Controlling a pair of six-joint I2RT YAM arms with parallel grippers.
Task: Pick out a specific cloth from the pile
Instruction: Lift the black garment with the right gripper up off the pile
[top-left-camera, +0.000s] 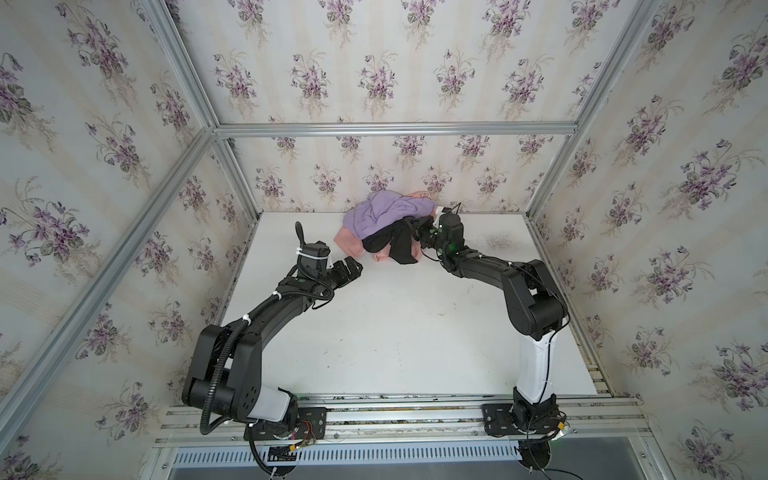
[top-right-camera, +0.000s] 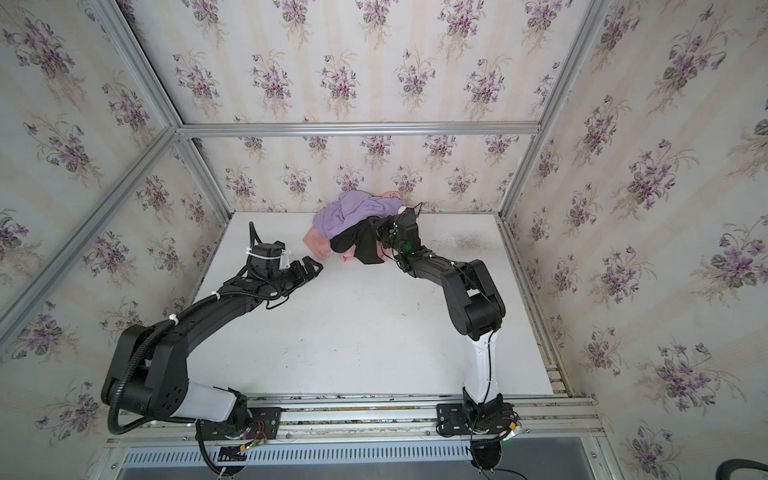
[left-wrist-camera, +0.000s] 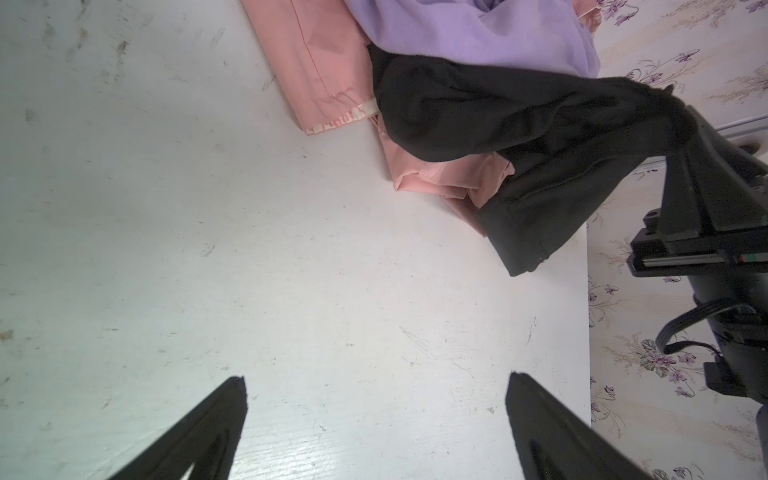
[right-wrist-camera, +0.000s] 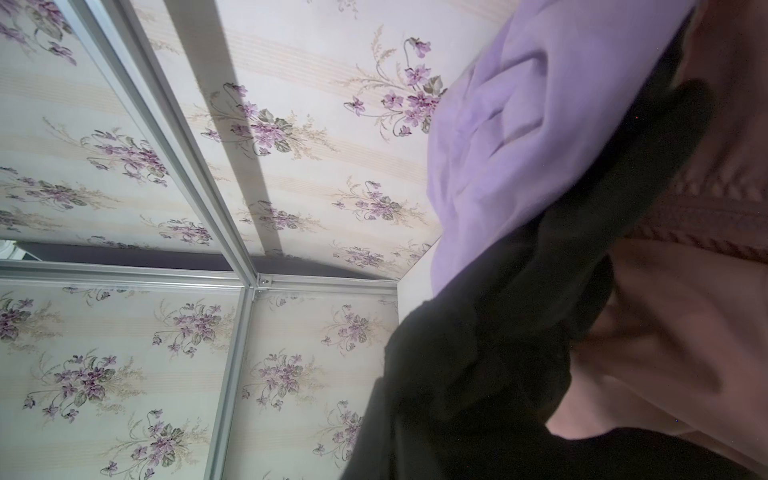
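Observation:
The pile (top-left-camera: 382, 214) lies at the back of the white table against the wall: a lavender garment (top-right-camera: 349, 216) on top and salmon-pink fabric (top-left-camera: 347, 245) underneath. The black cloth (top-left-camera: 390, 243) (top-right-camera: 359, 245) comes out from under the lavender one on the pile's front right. My right gripper (top-left-camera: 417, 230) (top-right-camera: 380, 230) is shut on the black cloth's right end. In the left wrist view the cloth (left-wrist-camera: 478, 120) stretches up to that gripper (left-wrist-camera: 675, 108), with a flap hanging to the table. In the right wrist view black fabric (right-wrist-camera: 478, 353) hides the jaws. My left gripper (top-left-camera: 353, 268) (left-wrist-camera: 376, 380) stands open and empty over bare table, just left of the pile's front.
The white table (top-left-camera: 395, 332) is walled on three sides by floral panels in aluminium frames (top-left-camera: 395, 129). The pile touches the back wall. Both arm bases sit on the rail at the front edge (top-left-camera: 395, 409).

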